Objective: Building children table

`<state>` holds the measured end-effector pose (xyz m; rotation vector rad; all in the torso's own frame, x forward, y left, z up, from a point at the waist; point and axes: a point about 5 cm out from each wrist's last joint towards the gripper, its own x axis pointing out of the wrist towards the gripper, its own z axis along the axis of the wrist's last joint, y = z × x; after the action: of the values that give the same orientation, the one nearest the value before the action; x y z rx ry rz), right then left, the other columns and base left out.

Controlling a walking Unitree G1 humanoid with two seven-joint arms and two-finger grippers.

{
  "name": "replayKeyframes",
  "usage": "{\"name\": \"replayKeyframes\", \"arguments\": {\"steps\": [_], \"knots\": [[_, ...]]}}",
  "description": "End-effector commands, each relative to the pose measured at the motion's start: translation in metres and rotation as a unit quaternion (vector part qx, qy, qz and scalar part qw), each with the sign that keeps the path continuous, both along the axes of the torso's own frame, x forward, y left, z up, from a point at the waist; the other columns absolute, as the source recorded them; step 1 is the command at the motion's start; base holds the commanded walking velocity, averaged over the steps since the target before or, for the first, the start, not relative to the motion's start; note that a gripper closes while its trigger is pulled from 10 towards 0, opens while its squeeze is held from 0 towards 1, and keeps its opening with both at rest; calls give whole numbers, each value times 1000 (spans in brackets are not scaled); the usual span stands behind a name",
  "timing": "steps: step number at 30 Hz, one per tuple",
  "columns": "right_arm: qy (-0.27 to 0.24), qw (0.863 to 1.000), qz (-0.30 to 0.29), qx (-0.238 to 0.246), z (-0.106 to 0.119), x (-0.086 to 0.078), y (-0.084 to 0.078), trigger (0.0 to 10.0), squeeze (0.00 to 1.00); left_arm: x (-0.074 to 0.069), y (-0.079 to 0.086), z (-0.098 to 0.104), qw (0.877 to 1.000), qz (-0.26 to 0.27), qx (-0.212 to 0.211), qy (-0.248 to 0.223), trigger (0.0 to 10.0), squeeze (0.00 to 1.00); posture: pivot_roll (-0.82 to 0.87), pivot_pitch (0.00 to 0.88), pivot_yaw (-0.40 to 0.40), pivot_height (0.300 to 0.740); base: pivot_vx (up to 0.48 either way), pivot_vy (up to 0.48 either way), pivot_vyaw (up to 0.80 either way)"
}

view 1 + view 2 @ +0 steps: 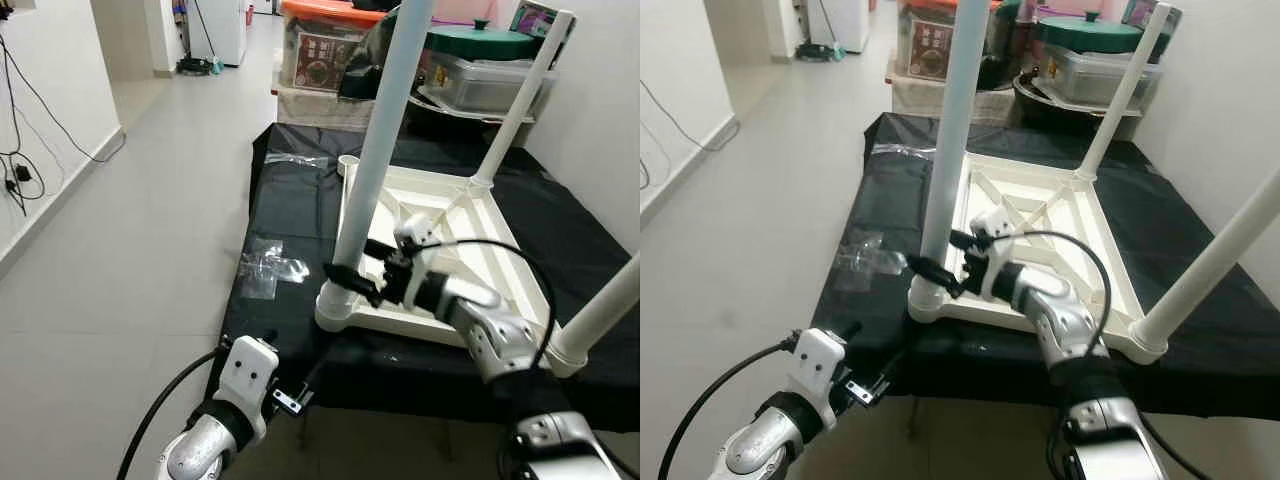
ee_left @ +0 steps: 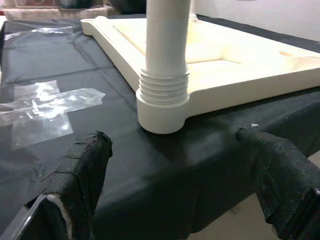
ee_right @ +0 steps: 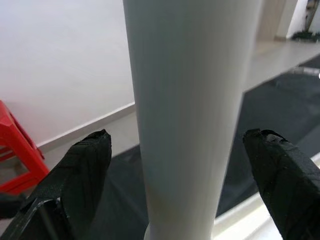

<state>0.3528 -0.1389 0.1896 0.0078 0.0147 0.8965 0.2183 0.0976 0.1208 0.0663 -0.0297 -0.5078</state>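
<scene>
Tabletop [image 1: 500, 262], white and upside down, lies on a black sheet [image 1: 300, 200] with three legs standing up from its corners.
Right gripper [image 1: 352, 278] reaches to the near-left leg [image 1: 385, 120] just above its socket, fingers spread wide on either side of the tube, gripping nothing. Left gripper [image 2: 185, 170] hangs low before the sheet's near edge, wide open and empty, facing that leg's threaded base [image 2: 163, 87]. Clear plastic wrapping [image 1: 270, 265] lies beside it.
</scene>
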Motion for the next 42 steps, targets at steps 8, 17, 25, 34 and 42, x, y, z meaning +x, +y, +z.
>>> {"name": "replayKeyframes", "arguments": {"steps": [8, 17, 25, 34, 42], "knots": [[2, 1000, 7, 14, 1, 11, 16, 10000, 0, -5, -2, 10, 1000, 13, -3, -28, 10000, 0, 126, 69, -151, 740, 0, 0, 0], [7, 999, 23, 30, 2, 17, 30, 10000, 0, -10, -4, 13, 999, 11, -4, -30, 10000, 0, 138, 92, -162, 740, 0, 0, 0], [8, 999, 19, 46, 2, 22, 31, 0, 0, -14, -4, 15, 999, 9, 0, -33, 10000, 0, 143, 109, -165, 740, 0, 0, 0], [1, 998, -5, 55, -3, 19, 22, 0, 0, -13, -5, 16, 999, 7, 5, -33, 10000, 0, 137, 110, -153, 740, 0, 0, 0], [-7, 995, -47, 84, -16, 10, 7, 0, 0, -11, -5, 15, 999, 3, 10, -30, 10000, 0, 135, 107, -143, 740, 0, 0, 0]]}}
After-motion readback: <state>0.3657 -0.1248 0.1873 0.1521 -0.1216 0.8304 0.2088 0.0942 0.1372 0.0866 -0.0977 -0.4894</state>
